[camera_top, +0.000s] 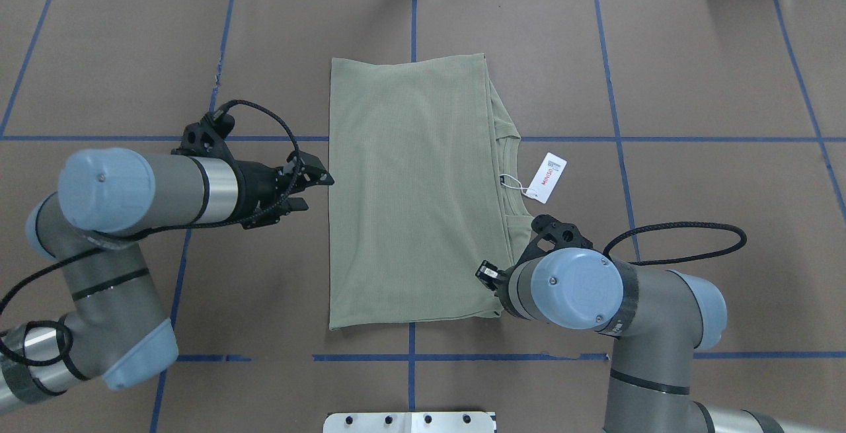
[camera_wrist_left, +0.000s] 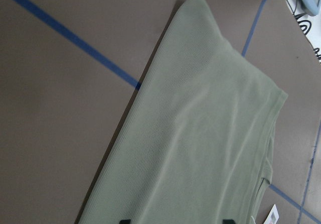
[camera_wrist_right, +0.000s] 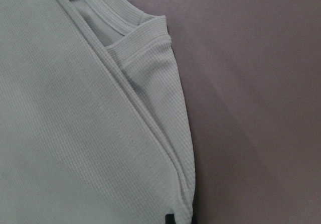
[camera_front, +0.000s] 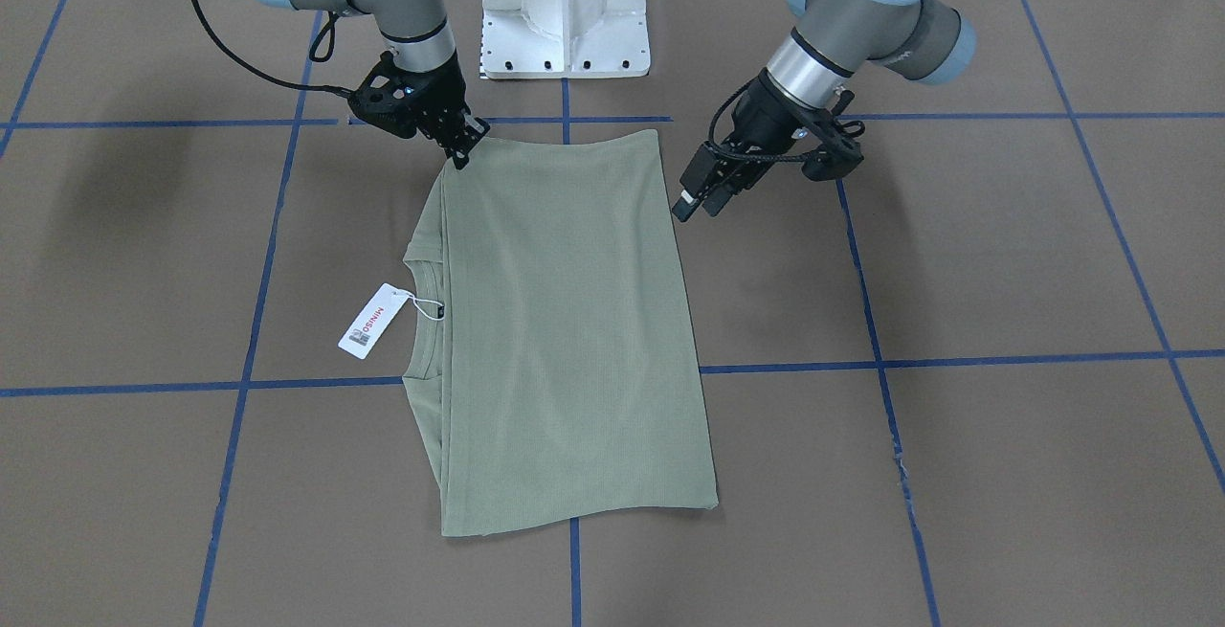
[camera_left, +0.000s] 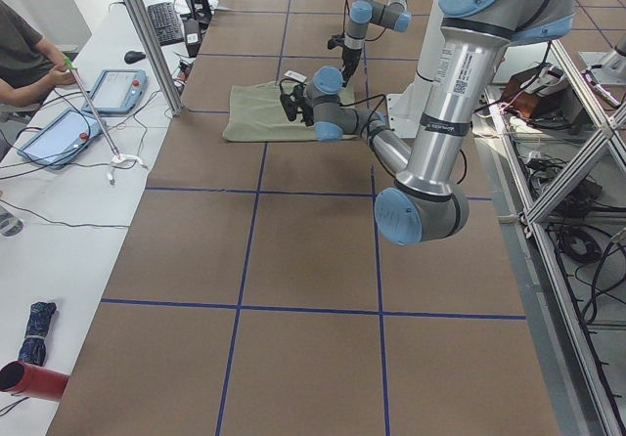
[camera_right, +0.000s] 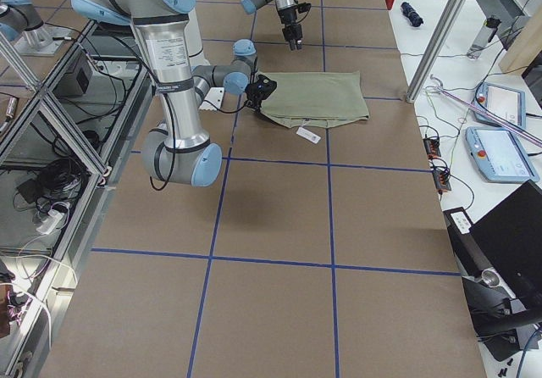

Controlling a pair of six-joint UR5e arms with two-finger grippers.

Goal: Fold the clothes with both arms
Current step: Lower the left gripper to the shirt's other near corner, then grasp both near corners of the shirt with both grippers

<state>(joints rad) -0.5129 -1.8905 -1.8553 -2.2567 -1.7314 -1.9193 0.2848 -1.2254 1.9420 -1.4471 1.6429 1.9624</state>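
The olive-green shirt (camera_front: pixel 565 340) lies folded into a flat rectangle mid-table (camera_top: pixel 410 188), neck opening and white hang tag (camera_top: pixel 552 177) on the robot's right. My right gripper (camera_front: pixel 461 156) is down at the shirt's near right corner, its fingers together on the cloth edge; the right wrist view shows a dark fingertip (camera_wrist_right: pixel 169 219) on the ribbed fabric (camera_wrist_right: pixel 75 133). My left gripper (camera_top: pixel 312 190) hovers just off the shirt's left edge, open and holding nothing. Its two fingertips stand wide apart over the cloth (camera_wrist_left: pixel 200 133) in the left wrist view.
The white pedestal (camera_front: pixel 565 10) stands at the robot's side of the table. Blue tape lines (camera_top: pixel 615 139) grid the brown surface. A person (camera_left: pixel 24 60) sits at a side bench with tablets, past a metal post (camera_left: pixel 147 35).
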